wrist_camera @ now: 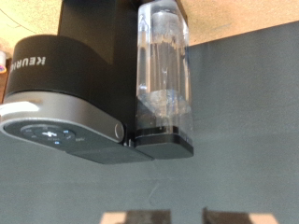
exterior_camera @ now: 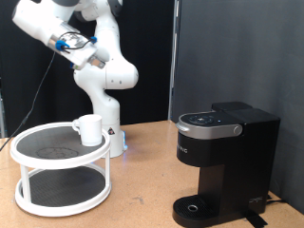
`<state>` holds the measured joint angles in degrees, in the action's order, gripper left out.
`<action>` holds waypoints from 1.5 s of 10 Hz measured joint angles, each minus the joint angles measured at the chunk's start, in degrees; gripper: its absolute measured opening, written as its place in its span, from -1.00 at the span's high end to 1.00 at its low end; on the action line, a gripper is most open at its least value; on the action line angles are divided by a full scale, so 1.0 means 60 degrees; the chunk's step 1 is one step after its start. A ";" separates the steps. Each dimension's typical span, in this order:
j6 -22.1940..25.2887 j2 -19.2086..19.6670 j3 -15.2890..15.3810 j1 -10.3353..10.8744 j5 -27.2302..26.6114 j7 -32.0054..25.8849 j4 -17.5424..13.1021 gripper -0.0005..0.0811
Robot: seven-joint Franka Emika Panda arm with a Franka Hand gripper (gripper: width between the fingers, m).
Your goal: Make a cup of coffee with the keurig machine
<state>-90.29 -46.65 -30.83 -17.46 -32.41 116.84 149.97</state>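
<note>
The keurig machine (exterior_camera: 220, 166) stands on the wooden bench (exterior_camera: 142, 161) near its edge at the exterior view's right, with its round drip tray base (exterior_camera: 195, 210) close to the bench's edge at the exterior view's bottom. It is boxy and matte black, its silver-trimmed lid (exterior_camera: 210, 122) down; the wrist view shows its white logo (wrist_camera: 28, 60) and a clear water tank (wrist_camera: 163, 62) at its side. The cup (exterior_camera: 89, 129), plain white with a side handle, sits on the top tier of a white two-tier round rack (exterior_camera: 63, 169) near the bench's edge at the exterior view's left. A black curtain (exterior_camera: 228, 47) hangs behind. The gripper (wrist_camera: 177, 217) is high above the machine, well apart from it, fingers spread with nothing between them.
</note>
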 joint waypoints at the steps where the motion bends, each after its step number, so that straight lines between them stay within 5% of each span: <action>1: 0.0129 -0.0014 -0.0260 -0.0127 0.0288 -0.0009 -0.0114 0.99; 5: 0.0209 -0.0103 -0.0862 -0.0656 0.0784 -0.0014 -0.0267 0.99; 10: 0.0242 -0.0047 -0.1025 -0.0688 0.0871 -0.0095 -0.0253 0.99; 15: -0.0385 0.0672 -0.1088 -0.0684 0.1287 -0.0556 -0.0223 0.99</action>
<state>-92.60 -42.61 -37.36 -21.56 -24.69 113.50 148.63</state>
